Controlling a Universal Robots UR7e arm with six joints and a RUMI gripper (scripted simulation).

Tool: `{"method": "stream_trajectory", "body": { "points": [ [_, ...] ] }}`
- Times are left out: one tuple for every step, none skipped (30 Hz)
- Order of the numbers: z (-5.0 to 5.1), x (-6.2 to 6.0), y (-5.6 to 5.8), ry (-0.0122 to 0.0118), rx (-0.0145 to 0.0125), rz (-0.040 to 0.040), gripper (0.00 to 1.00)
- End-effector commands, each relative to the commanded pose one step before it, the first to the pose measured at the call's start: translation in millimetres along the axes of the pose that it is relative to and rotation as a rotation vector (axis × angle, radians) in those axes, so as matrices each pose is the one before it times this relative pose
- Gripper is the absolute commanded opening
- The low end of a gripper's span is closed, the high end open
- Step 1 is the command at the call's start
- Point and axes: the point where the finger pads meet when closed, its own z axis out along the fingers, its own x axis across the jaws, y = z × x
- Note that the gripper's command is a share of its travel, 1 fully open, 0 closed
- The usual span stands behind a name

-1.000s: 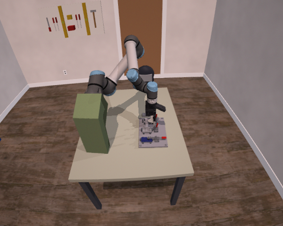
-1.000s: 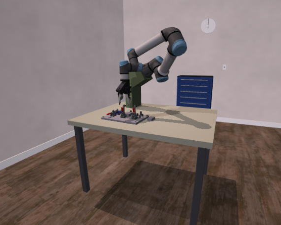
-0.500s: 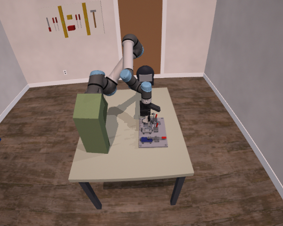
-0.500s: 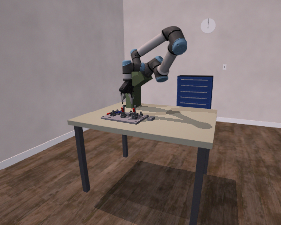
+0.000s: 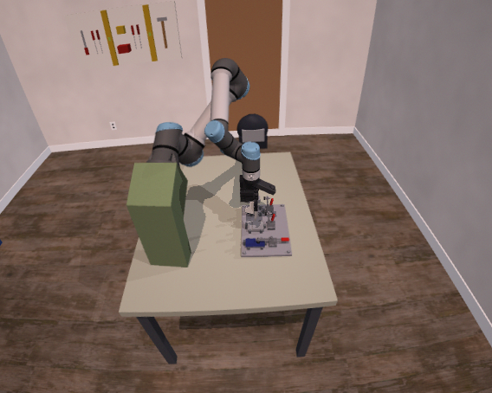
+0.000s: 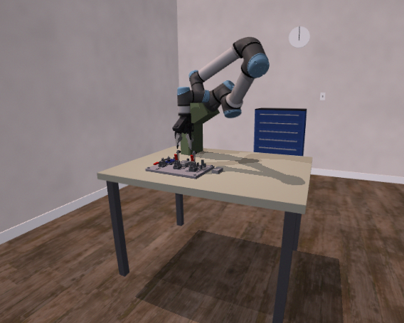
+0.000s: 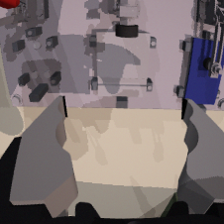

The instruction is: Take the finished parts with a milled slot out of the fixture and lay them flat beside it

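The grey fixture plate lies on the table and also shows in the exterior view. In the wrist view a grey part with a thin milled slot sits in the middle nest, with a clamp plunger at its far edge. The blue blank sits in the nest to its right, also seen in the top view. The nest on the left looks empty. My gripper is open and empty. It hangs above the plate's edge, short of the grey part.
A small grey block lies flat on the table beside the fixture. Red clamp handles stand up from the plate. A tall green box stands on the table to the left. A blue drawer cabinet stands behind the table.
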Motion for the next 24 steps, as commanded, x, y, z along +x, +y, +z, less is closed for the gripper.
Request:
{"method": "stream_trajectory", "body": {
  "points": [
    [0.28, 0.13, -0.08, 0.00029, 0.00090, -0.00024, 0.59],
    [0.57, 0.00, 0.00, 0.00001, 0.00000, 0.00000, 0.59],
    [0.00, 0.00, 0.00, 0.00000, 0.00000, 0.00000, 0.59],
    [0.00, 0.00, 0.00, 0.00000, 0.00000, 0.00000, 0.59],
    [0.80, 0.00, 0.00, 0.00000, 0.00000, 0.00000, 0.59],
    [1.05, 0.00, 0.00, 0.00000, 0.00000, 0.00000, 0.59],
    [1.30, -0.01, 0.01, -0.00001, 0.00000, 0.00000, 0.59],
    [1.54, 0.01, -0.01, 0.00001, 0.00000, 0.00000, 0.59],
    [1.78, 0.00, 0.00, 0.00000, 0.00000, 0.00000, 0.59],
    [2.01, 0.00, 0.01, -0.00001, 0.00000, 0.00000, 0.59],
    [2.22, 0.01, -0.01, 0.00001, 0.00000, 0.00000, 0.59],
    [2.40, -0.01, 0.01, -0.00001, 0.00000, 0.00000, 0.59],
    [2.55, 0.00, -0.01, 0.00001, 0.00000, 0.00000, 0.59],
    [2.68, 0.00, 0.00, 0.00000, 0.00000, 0.00000, 0.59],
    [2.77, 0.00, 0.00, -0.00001, 0.00000, 0.00000, 0.59],
    [2.83, 0.01, -0.01, 0.00001, 0.00000, 0.00000, 0.59],
    [2.86, -0.01, 0.01, -0.00001, 0.00000, 0.00000, 0.59],
    [2.84, 0.00, -0.01, 0.00001, 0.00000, 0.00000, 0.59],
    [2.80, 0.00, 0.00, 0.00000, 0.00000, 0.00000, 0.59],
    [0.00, 0.00, 0.00, 0.00000, 0.00000, 0.00000, 0.59],
    [0.00, 0.00, 0.00, 0.00000, 0.00000, 0.00000, 0.59],
    [2.72, -0.01, 0.01, -0.00002, 0.00000, 0.00000, 0.59],
    [2.60, 0.01, -0.01, 0.00002, 0.00000, 0.00000, 0.59],
    [2.47, -0.01, 0.01, -0.00002, 0.00000, 0.00000, 0.59]
  ]
}}
